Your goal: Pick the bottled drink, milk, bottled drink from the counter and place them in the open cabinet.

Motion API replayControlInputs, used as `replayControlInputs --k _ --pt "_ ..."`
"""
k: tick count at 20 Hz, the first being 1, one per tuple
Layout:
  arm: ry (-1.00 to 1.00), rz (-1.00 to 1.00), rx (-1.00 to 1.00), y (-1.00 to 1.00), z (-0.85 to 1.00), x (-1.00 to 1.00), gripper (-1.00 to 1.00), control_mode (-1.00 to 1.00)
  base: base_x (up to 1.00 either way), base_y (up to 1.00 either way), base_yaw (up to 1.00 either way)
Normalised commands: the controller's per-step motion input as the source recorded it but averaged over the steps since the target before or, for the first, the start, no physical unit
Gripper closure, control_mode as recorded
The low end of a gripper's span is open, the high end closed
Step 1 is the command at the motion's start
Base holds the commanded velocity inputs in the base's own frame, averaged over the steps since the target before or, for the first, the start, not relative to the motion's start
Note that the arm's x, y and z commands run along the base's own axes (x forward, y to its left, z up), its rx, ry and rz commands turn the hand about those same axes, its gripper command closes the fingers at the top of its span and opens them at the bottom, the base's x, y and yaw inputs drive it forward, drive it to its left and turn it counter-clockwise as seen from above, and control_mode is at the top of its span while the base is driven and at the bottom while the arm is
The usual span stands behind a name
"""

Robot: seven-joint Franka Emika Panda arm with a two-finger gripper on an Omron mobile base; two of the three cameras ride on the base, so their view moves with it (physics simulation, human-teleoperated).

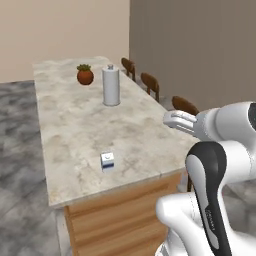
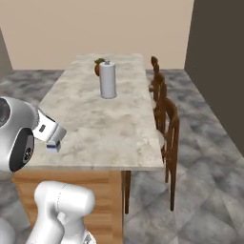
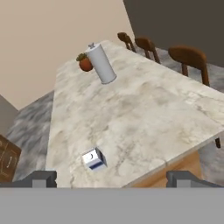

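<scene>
The robot's two-finger gripper (image 3: 112, 178) is hanging with its jaws spread wide, gripping nothing and touching nothing. The small white carton of milk with blue panels (image 3: 93, 159) is sitting lower left of centre on the beige marble-look counter (image 3: 144, 113), near its front edge.
</scene>
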Motion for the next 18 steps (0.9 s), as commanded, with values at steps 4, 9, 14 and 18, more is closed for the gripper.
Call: replayControlInputs --k 4,9,14,18 --pt "0.0 0.0 0.0 0.0 0.0 0.0 -1.0 1.0 0.0 -0.77 0.14" --pt "0.0 0.0 0.0 0.0 0.0 0.0 -1.0 1.0 0.0 -0.04 0.01" --pt "0.0 0.0 0.0 0.0 0.0 0.0 -1.0 1.0 0.06 0.28 0.0" --pt "0.0 0.0 0.0 0.0 0.0 0.0 -1.0 1.0 0.25 0.41 -0.03"
